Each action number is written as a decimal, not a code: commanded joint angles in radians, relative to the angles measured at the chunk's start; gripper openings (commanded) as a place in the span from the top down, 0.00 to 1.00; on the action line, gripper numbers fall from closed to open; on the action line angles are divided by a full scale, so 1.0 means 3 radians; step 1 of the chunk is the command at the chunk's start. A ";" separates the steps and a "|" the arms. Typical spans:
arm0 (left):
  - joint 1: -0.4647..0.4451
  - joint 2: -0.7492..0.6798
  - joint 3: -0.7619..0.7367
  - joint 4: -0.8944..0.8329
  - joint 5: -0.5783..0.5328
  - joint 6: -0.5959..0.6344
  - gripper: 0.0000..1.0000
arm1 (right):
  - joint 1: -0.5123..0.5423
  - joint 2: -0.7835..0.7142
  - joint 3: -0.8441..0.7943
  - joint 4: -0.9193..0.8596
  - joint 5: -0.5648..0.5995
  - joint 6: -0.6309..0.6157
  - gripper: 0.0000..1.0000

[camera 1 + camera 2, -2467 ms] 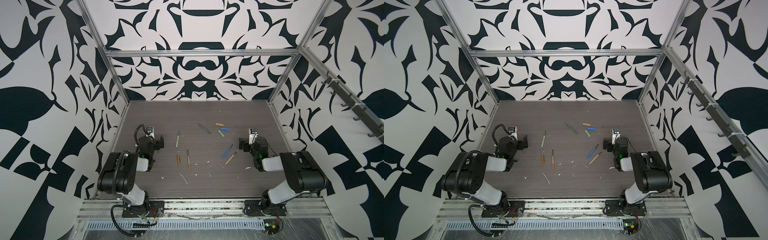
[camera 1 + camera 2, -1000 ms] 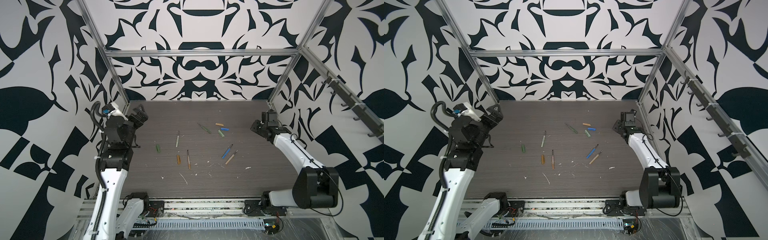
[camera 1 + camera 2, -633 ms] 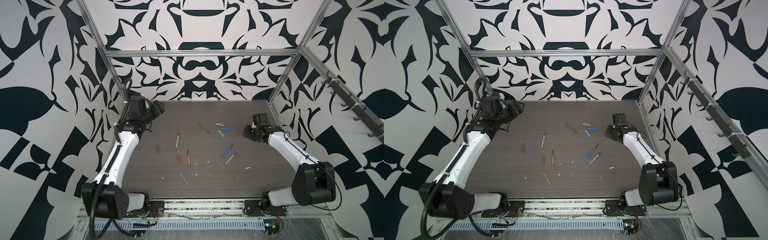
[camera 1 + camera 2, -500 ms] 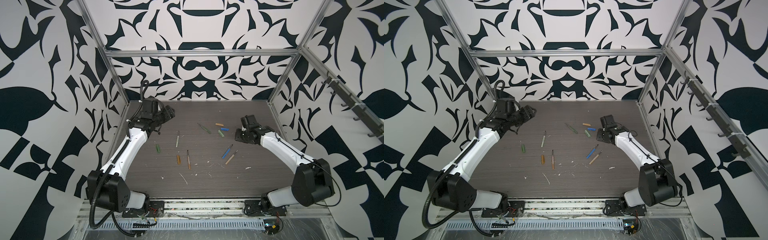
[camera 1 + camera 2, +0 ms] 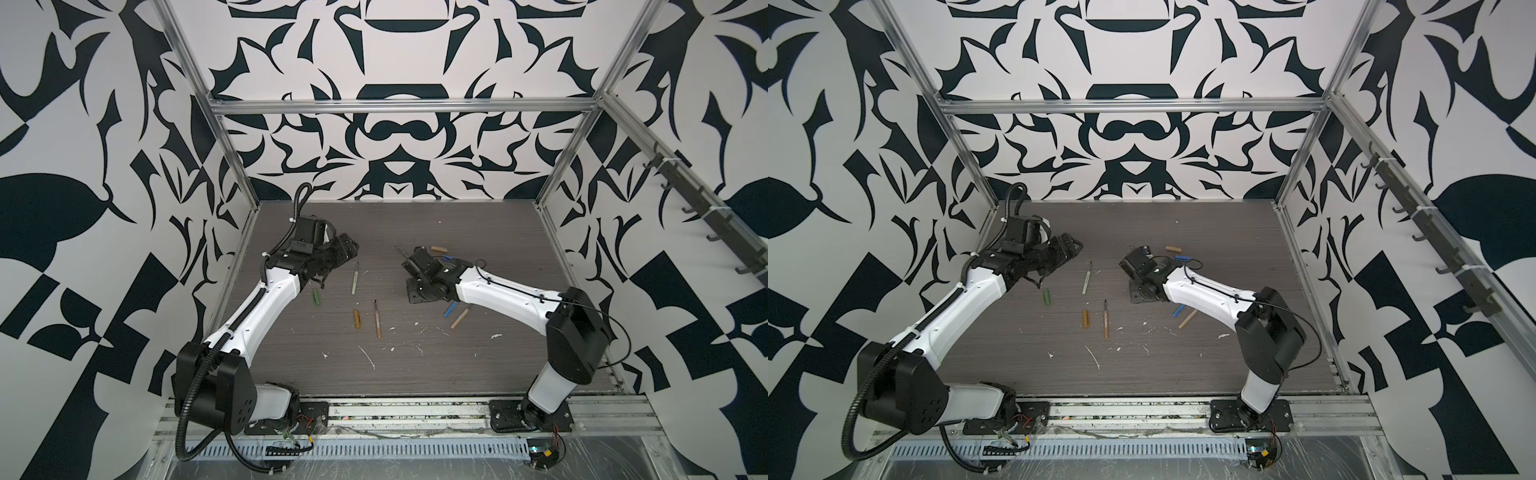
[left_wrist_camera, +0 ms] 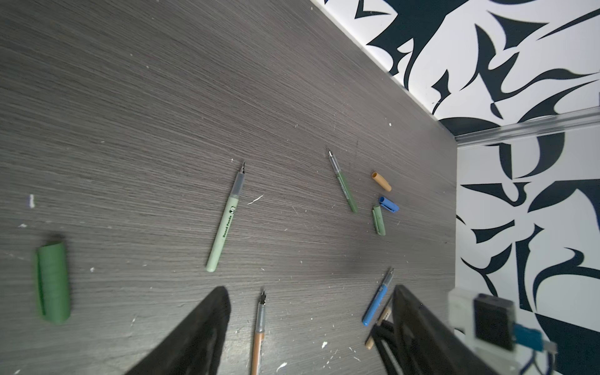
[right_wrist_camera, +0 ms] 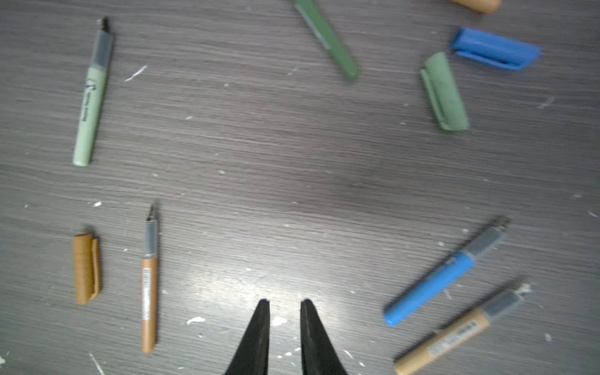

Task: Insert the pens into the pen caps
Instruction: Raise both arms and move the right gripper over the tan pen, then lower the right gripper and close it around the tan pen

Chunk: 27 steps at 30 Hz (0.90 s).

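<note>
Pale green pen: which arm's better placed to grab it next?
Left. The left hand, open, hovers close to the pale green pen; the right hand, nearly shut, is farther off, by the dark green pen.

Pale green pen (image 6: 227, 220), mid-frame in the left wrist view, reads "Dazed Panda"; the label on the tan pen (image 7: 454, 337) is illegible.

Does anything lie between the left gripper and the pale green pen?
Nothing visible does. The open left gripper hangs above the table, and only bare wood shows between it and the pale green pen. The dark green cap lies off to one side.
</note>
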 commanded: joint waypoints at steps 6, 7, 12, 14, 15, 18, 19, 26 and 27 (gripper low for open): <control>0.0000 -0.0469 -0.0095 0.0109 -0.0448 -0.0050 0.17 | 0.0405 0.0722 0.0780 -0.0238 0.0029 0.0220 0.79; 0.0000 -0.0503 -0.0103 0.0113 -0.0499 -0.0045 0.16 | 0.0431 0.0786 0.0865 -0.0270 0.0032 0.0222 0.79; -0.0002 -0.0618 -0.0165 0.0199 -0.0552 -0.0034 0.16 | 0.0483 0.0989 0.1030 -0.0185 -0.0121 0.0305 0.77; 0.0000 -0.0626 -0.0160 0.0190 -0.0555 -0.0023 0.16 | 0.0485 0.1055 0.1102 -0.0213 -0.0136 0.0316 0.76; 0.0000 -0.0629 -0.0158 0.0190 -0.0554 -0.0023 0.16 | 0.0482 0.1082 0.1134 -0.0218 -0.0149 0.0317 0.76; 0.0002 -0.0629 -0.0174 0.0216 -0.0505 -0.0047 0.16 | 0.0484 0.1152 0.1187 -0.0231 -0.0177 0.0336 0.75; 0.0005 -0.0618 -0.0165 0.0215 -0.0489 -0.0054 0.16 | 0.0482 0.1172 0.1201 -0.0238 -0.0186 0.0342 0.74; 0.0016 -0.0616 -0.0183 0.0237 -0.0424 -0.0094 0.16 | 0.0487 0.1239 0.1245 -0.0234 -0.0259 0.0352 0.74; 0.0016 -0.0614 -0.0183 0.0240 -0.0413 -0.0099 0.16 | 0.0490 0.1250 0.1251 -0.0227 -0.0270 0.0352 0.74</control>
